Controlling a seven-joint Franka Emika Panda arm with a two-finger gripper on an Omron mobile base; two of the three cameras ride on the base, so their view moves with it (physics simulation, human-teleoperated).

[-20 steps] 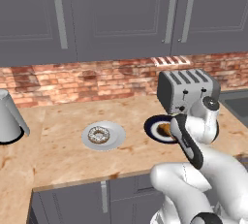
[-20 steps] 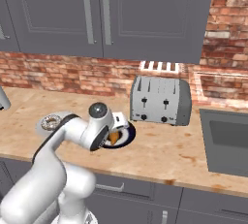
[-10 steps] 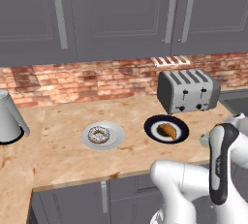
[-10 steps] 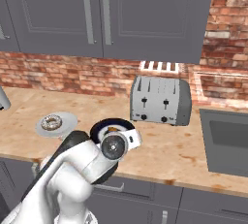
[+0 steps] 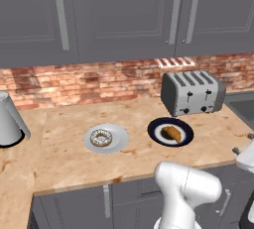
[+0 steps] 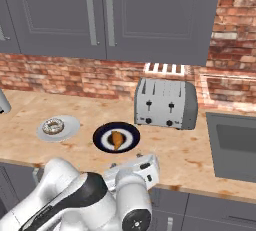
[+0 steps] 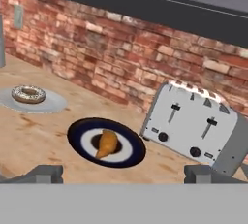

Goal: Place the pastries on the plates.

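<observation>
Pulled back from over the dark plate since a second ago, the end effector [image 7: 123, 173] now hangs empty off the near edge of the desk, its two fingertips [image 7: 44, 173] standing wide apart with nothing between them. In the hand view they frame the navy-rimmed plate [image 7: 77, 143], where the croissant [image 7: 107, 143] lies on the white ring and dark centre. To the left of it, well apart, the doughnut [image 7: 28, 93] with white icing sits left of the middle of the light grey plate [image 7: 53, 103].

Both plates rest on a mottled tan desk [image 5: 64, 153], side by side, the grey one [image 5: 118, 141] to the left and the navy one [image 5: 184, 130] to the right, each with its pastry: doughnut [image 5: 101, 138], croissant [image 5: 171, 133]. A silver four-slot toaster [image 5: 193, 93] stands just behind and right of the navy plate. Red brick wall [image 5: 99, 82] runs along the far edge under dark grey cabinets [image 5: 124, 15].

From the left base view, a grey kettle [image 5: 9, 121] shows at the far left of the desk. From the right base view, a dark sink [image 6: 234, 147] lies to the right of the toaster [image 6: 165, 104].
</observation>
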